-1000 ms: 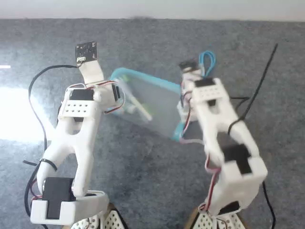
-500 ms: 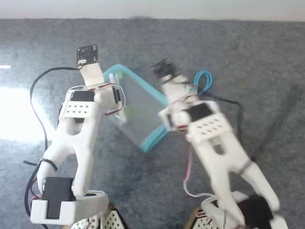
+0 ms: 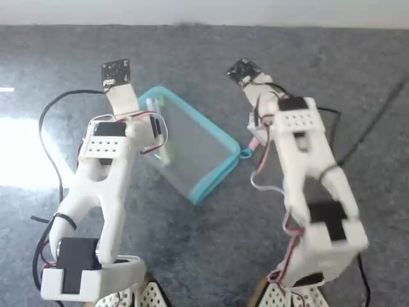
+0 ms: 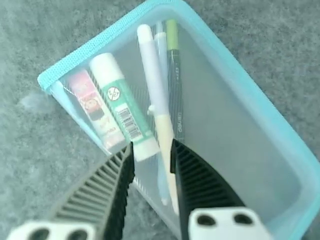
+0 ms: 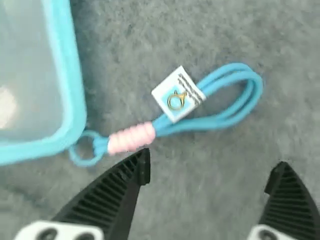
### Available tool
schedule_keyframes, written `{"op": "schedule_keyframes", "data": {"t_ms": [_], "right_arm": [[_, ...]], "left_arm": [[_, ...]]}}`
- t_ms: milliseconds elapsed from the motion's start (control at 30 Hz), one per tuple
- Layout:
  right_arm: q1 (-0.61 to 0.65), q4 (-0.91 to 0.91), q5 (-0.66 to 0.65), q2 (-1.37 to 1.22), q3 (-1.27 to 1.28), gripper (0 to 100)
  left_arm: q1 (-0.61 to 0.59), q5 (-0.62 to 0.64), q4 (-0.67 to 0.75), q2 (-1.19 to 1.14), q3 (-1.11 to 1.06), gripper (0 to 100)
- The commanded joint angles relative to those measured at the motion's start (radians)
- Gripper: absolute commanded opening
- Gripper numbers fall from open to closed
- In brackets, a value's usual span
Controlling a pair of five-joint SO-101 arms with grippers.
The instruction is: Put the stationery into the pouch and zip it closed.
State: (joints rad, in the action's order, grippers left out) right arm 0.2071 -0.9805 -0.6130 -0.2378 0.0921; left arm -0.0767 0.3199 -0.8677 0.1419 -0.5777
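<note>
The translucent pouch [image 3: 195,150] with a teal border lies between the arms. Inside it are a glue stick [image 4: 122,107], a red eraser [image 4: 93,107], a white pen [image 4: 152,85] and a green pen [image 4: 173,75]. My left gripper [image 4: 151,150] is part open over the pouch's [image 4: 235,125] near edge, by the glue stick's end. The zip pull cord [image 5: 220,100], with a pink bead [image 5: 131,137] and a white tag [image 5: 177,99], lies on the table at the pouch's corner [image 5: 75,125]. Just short of the cord my right gripper [image 5: 212,160] stands open and holds nothing.
Grey carpet-like table top [image 3: 211,243] all around. A pale wall strip [image 3: 204,11] runs along the far edge. Black cables [image 3: 48,115] trail beside the left arm and behind the right arm [image 3: 358,128]. There is free room in front of the pouch.
The right arm swung left and then back to the right, and the pouch turned and shifted with it. The blue cord now lies loose in front of the open right gripper. The left arm kept still.
</note>
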Motion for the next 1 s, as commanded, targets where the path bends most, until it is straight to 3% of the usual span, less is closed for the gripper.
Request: {"op": "schedule_keyframes", "data": {"t_ms": [0, 200, 400, 500, 700, 967], "right_arm": [[-0.012, 0.031, -0.009, -0.142, -0.189, 39.2], [0.021, 0.013, 0.049, -0.321, -0.371, 39.1], [0.016, -0.140, -0.012, -0.374, -0.422, 36.0], [0.008, -0.188, -0.048, -0.381, -0.422, 30.3], [-0.002, -0.206, -0.051, -0.400, -0.408, 25.0], [-0.018, -0.263, -0.060, -0.321, -0.278, 14.7]], "left_arm": [[0.000, -0.005, -0.011, 0.015, 0.018, 11], [-0.012, 0.064, -0.141, 0.031, 0.025, 11], [-0.229, -0.069, -0.118, 0.057, -0.008, 10], [-0.167, -0.141, -0.084, 0.012, -0.058, 10], [-0.043, -0.141, -0.046, -0.161, -0.015, 10], [-0.021, -0.146, -0.057, -0.404, 0.297, 10]]}}
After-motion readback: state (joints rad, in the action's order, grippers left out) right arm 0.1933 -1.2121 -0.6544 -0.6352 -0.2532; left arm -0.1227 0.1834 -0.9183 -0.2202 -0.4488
